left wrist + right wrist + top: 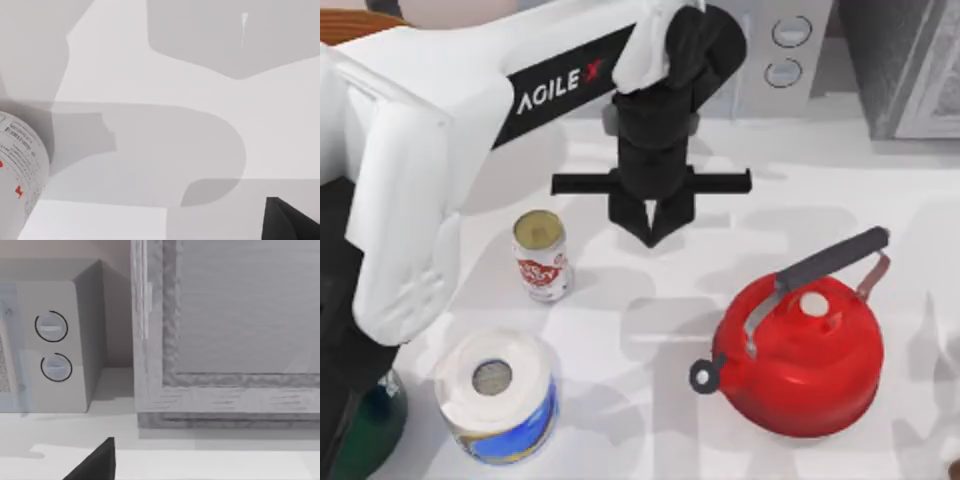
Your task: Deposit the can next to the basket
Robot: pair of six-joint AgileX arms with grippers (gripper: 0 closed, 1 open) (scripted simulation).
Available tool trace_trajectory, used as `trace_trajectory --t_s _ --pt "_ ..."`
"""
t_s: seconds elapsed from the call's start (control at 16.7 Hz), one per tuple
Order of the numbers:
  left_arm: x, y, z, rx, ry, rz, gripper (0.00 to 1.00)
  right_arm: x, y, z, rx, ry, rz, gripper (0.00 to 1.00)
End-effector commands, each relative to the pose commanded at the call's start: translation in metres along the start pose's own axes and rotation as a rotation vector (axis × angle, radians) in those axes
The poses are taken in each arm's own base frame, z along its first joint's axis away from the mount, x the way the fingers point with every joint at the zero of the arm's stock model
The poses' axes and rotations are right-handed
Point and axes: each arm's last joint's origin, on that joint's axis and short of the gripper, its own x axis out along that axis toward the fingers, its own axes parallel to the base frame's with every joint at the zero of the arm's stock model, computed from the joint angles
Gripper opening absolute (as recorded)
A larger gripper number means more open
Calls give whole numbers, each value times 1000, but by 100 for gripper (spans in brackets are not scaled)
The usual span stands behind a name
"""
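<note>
At the lower left of the top view a fat white paper roll in a blue wrapper (497,395) is standing on the white desk (650,420), with a dark green rounded object (370,430) partly showing at the frame's edge beside it. At lower right a glossy red kettle with a grey handle (800,355) is sitting well apart from the roll.

Just above the roll, left of centre, the small slim can with a white body, red label and dull gold top (541,255) is standing upright and free; its printed wall is also showing at the left edge of the left wrist view (20,160).

Above centre, the left arm's black tool (652,232) is hanging over bare desk to the right of the can, near it but not touching, its fingers close together and gripping nothing.

At the top, a grey box with two round dials (785,50) is standing by a grey framed panel (910,60).

The step in hand looks like the approach to the can. Next the tool needs to spread, shift left and close around the can. The basket's place cannot be told from here. The right tool's state cannot be told.
</note>
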Motion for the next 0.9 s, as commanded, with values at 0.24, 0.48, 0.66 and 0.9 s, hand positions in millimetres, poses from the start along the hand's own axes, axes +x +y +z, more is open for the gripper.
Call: trace_trajectory --t_s 0.24,0.48,0.66,0.9 --pt "0 0 0 0 0 0 53 0 0 0 0 0 0 100" --pt "0 0 0 0 0 0 83 0 0 0 0 0 0 100" --pt "0 0 0 0 0 0 100 0 0 0 0 0 0 100" --pt "0 0 0 0 0 0 100 0 0 0 0 0 0 100"
